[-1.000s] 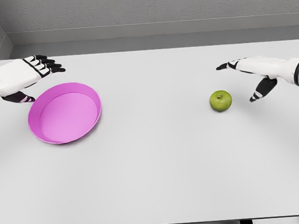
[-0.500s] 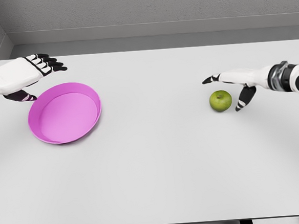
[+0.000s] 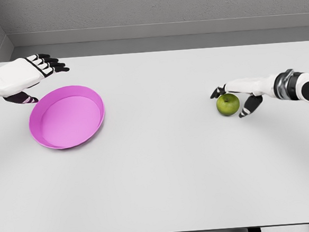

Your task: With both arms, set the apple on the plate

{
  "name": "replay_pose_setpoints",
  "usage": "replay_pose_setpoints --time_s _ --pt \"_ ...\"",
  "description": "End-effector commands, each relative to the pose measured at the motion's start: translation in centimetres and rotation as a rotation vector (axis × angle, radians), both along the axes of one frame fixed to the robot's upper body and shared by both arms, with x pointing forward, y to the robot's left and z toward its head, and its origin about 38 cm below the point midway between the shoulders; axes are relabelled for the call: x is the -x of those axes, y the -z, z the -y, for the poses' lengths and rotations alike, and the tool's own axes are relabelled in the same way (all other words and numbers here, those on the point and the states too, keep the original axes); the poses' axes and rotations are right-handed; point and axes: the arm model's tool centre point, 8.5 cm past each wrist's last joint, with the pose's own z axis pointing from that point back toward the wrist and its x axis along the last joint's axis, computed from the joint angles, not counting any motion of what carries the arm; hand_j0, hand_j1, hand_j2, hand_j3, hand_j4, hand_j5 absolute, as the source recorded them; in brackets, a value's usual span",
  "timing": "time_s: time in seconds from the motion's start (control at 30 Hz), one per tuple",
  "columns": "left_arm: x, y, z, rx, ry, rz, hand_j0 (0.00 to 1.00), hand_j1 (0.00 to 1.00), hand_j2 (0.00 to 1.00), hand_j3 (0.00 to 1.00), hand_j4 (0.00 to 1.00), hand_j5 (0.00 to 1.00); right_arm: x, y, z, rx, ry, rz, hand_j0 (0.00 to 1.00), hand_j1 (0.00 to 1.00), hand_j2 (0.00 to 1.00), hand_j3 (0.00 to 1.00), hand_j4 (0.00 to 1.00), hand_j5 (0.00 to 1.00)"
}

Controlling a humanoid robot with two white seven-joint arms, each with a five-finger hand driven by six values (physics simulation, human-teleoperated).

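Two robot hands show in the head view. The right robot hand (image 3: pixel 236 91) has moved in from half a second ago and now cups the green apple (image 3: pixel 228 104), fingers spread around it, not yet clenched. The apple sits unmoved on the white counter (image 3: pixel 163 163), right of middle, well apart from the pink plate (image 3: pixel 67 117) at left. The left robot hand (image 3: pixel 27 77) hovers released just behind the plate's rim, barely shifted. Bare counter lies between plate and apple.

Bare table (image 3: pixel 163 158) between apple (image 3: pixel 228 104) and plate (image 3: pixel 66 117); passage unobstructed.
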Motion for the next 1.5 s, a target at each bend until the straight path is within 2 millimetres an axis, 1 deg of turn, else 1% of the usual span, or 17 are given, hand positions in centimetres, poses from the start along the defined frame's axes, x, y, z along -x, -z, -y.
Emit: replay_pose_setpoints --time_s 0.0,0.17,0.33,0.5,0.67,0.7,0.8,1.03,1.07,1.23,1.33,1.4,1.43,1.47 --pt "0.0 -0.1 0.0 0.007 -0.001 0.0 1.0 1.0 1.0 1.0 1.0 1.0 0.1 0.2 -0.1 0.003 -0.004 -0.006 0.64 0.64 0.64 0.64 0.64 0.64" --pt "-0.1 -0.1 0.1 0.008 -0.001 0.003 1.0 1.0 1.0 1.0 1.0 1.0 0.3 0.7 -0.1 0.01 -0.008 -0.017 0.62 0.62 0.62 0.62 0.62 0.62" --pt "-0.1 -0.1 0.1 0.009 0.0 0.003 1.0 1.0 1.0 1.0 1.0 1.0 0.3 0.7 0.0 0.011 -0.005 -0.017 0.52 0.52 0.52 0.52 0.52 0.52" --pt "-0.1 0.0 0.3 0.01 0.004 0.001 1.0 1.0 1.0 1.0 1.0 1.0 0.2 0.5 0.1 0.01 -0.003 -0.014 0.5 0.5 0.5 0.5 0.5 0.5" --pt "-0.1 -0.1 0.3 0.012 0.003 0.002 1.0 1.0 1.0 1.0 1.0 1.0 -0.1 -0.2 0.1 0.006 0.0 0.003 0.5 0.5 0.5 0.5 0.5 0.5" --pt "0.1 -0.1 0.7 0.013 0.017 0.004 1.0 1.0 1.0 1.0 1.0 1.0 -0.2 -0.4 0.1 0.005 0.0 0.007 0.5 0.5 0.5 0.5 0.5 0.5" --pt "0.1 -0.2 0.8 0.014 0.021 0.005 1.0 1.0 1.0 1.0 1.0 1.0 -0.4 -0.9 0.0 0.003 -0.003 0.02 0.46 0.46 0.46 0.46 0.46 0.46" --pt "0.1 -0.2 0.7 0.011 0.019 0.005 1.0 1.0 1.0 1.0 1.0 1.0 -0.7 -2.1 -0.4 0.001 -0.014 0.045 0.46 0.46 0.46 0.46 0.46 0.46" --pt "0.1 -0.2 0.7 0.012 0.019 0.005 1.0 1.0 1.0 1.0 1.0 1.0 -0.9 -2.6 -0.3 -0.011 -0.011 0.06 0.46 0.46 0.46 0.46 0.46 0.46" --pt "0.1 -0.2 0.7 0.011 0.018 0.005 1.0 1.0 1.0 1.0 1.0 1.0 -0.9 -3.0 -0.5 -0.018 -0.021 0.071 0.46 0.46 0.46 0.46 0.46 0.46" --pt "0.1 -0.2 0.7 0.011 0.018 0.005 1.0 1.0 1.0 1.0 1.0 1.0 -0.6 -3.7 -1.3 -0.032 -0.043 0.088 0.46 0.46 0.46 0.46 0.46 0.46" --pt "0.1 -0.2 0.7 0.011 0.018 0.005 1.0 1.0 1.0 1.0 1.0 1.0 -0.5 -3.9 -1.6 -0.035 -0.054 0.091 0.46 0.46 0.46 0.46 0.46 0.46" --pt "0.1 -0.2 0.7 0.011 0.018 0.005 1.0 1.0 1.0 1.0 1.0 1.0 -0.4 -3.9 -2.7 -0.05 -0.076 0.093 0.46 0.46 0.46 0.46 0.46 0.46" --pt "0.1 -0.3 0.7 0.011 0.019 0.007 1.0 1.0 1.0 1.0 1.0 1.0 -0.4 -4.0 -3.2 -0.059 -0.082 0.096 0.46 0.46 0.46 0.46 0.46 0.46"
